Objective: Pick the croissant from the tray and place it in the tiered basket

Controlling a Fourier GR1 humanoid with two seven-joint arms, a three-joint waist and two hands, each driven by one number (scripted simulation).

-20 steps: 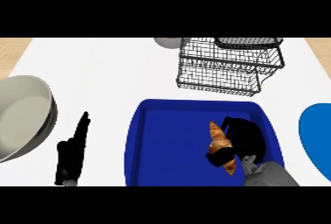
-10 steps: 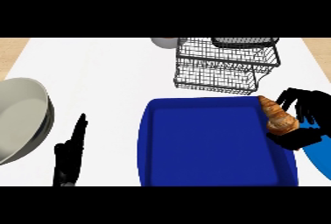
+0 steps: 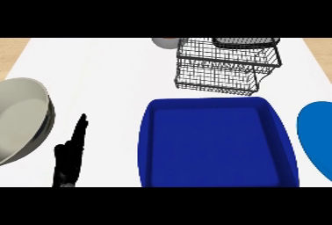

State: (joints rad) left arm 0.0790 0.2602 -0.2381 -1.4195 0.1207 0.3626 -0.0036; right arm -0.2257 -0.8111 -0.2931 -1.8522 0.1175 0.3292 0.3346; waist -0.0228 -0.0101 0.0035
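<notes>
The blue tray (image 3: 214,140) lies at the lower middle of the white counter, and nothing shows inside it. Behind it stands the black wire tiered basket (image 3: 227,66). I see no croissant anywhere in the head view. My left hand (image 3: 70,156) rests at the lower left, fingers straight and pointing up, holding nothing. My right hand does not show in this view.
A grey bowl (image 3: 19,118) sits at the left edge. A blue plate (image 3: 318,136) lies at the right edge, beside the tray. A small grey round object (image 3: 166,42) shows at the back, left of the basket.
The right hand, holding the croissant, lifted it off the tray, moved right and has left the view. The left hand has stayed in place.
</notes>
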